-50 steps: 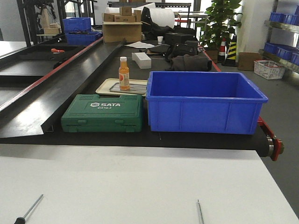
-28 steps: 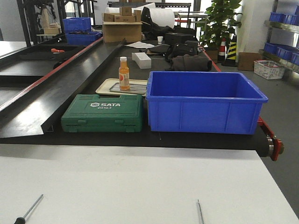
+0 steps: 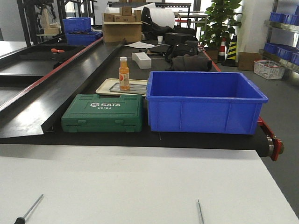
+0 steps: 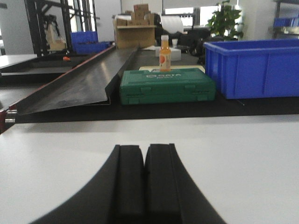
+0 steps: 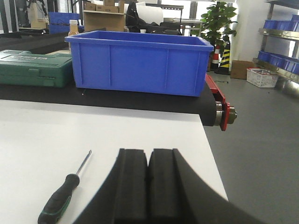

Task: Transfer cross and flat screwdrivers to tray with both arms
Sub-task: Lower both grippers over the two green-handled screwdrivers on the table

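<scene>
Inspector: Tool state?
Recorder: Left gripper (image 4: 143, 179) and right gripper (image 5: 148, 179) each had fingers pressed together, holding nothing.
Inspector: Task items?
Recorder: Lower-left screwdriver (image 3: 30, 208) and lower-right screwdriver (image 3: 199, 212) lay well apart on the white table (image 3: 140, 186).

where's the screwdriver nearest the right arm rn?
Right wrist view: black-handled, green-trimmed steel screwdriver lies on the white table, just left of the right gripper.
</scene>
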Robot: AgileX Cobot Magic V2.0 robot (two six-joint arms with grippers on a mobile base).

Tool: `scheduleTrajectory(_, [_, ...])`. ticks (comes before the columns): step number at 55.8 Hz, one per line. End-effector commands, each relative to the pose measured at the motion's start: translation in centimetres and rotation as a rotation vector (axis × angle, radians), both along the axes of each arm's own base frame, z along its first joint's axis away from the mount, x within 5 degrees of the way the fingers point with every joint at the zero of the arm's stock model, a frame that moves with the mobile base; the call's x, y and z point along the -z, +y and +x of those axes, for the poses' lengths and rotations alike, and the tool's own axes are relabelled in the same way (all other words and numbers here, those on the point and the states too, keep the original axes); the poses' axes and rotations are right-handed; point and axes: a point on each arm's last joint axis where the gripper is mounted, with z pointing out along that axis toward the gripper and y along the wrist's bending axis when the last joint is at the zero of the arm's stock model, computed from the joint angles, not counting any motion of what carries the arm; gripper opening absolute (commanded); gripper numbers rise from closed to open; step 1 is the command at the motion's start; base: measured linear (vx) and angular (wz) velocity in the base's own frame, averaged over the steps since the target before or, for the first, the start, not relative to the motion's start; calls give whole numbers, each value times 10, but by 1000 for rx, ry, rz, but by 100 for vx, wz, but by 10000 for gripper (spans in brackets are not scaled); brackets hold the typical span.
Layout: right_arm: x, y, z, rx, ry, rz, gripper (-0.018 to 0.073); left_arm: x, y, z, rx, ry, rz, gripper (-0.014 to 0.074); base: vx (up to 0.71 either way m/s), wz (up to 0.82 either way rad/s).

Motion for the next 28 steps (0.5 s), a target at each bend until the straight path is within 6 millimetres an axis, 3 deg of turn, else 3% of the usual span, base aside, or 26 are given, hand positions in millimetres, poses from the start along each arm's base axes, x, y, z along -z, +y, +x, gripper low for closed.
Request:
scheduleTrajectory(1, [-10, 1, -1, -6, -134, -10, -8, -24, 1, -5, -10, -199, -17, -6, 0, 0])
scheduleTrajectory(13, [-37, 2, -7, -32, -406, 40, -8, -46, 3, -11, -21, -380, -39, -6, 0, 0])
scheduleTrajectory(21, [-68, 1, -13, -25, -433, 65, -8, -85, 4, -26, -22, -529, -46, -6, 0, 0])
scheduleTrajectory(28, [-112, 1, -11, -16, -372, 60, -8, -124, 3, -33, -18, -519, -30, -6, 0, 0])
